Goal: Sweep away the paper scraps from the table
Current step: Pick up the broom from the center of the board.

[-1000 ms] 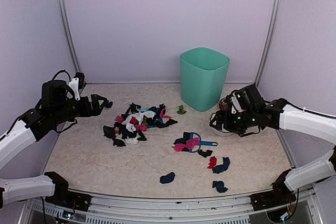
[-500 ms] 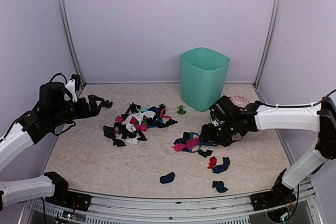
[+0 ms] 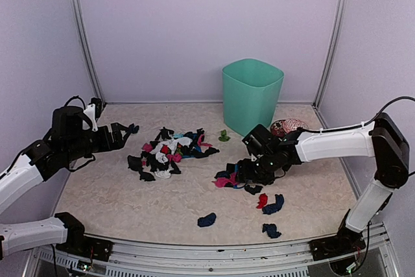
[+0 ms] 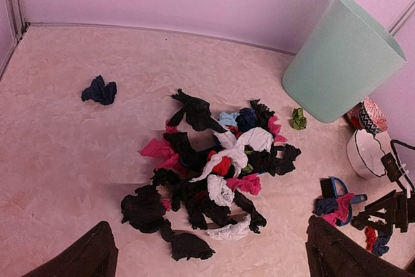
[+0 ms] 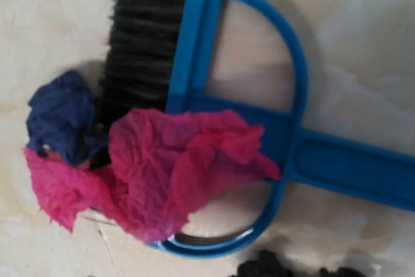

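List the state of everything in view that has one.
Left gripper, open, empty, above the table.
Right gripper, low over the brush; jaws partly open, any motion unclear.
Brush, lying flat, pink scrap draped on it.
Scraps, unswept, scattered on the table.
Bin, upright.
Bowl, upright.

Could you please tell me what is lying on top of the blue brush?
A pink paper scrap drapes over the blue brush, beside its black bristles; the frame beneath it is hidden.

My left arm hangs bent and raised, left gripper point(image 3: 127, 130) spread wide, while my right arm stretches leftward with right gripper point(image 3: 241, 173) pointed down, its jaws partly open, any motion in them unreadable.
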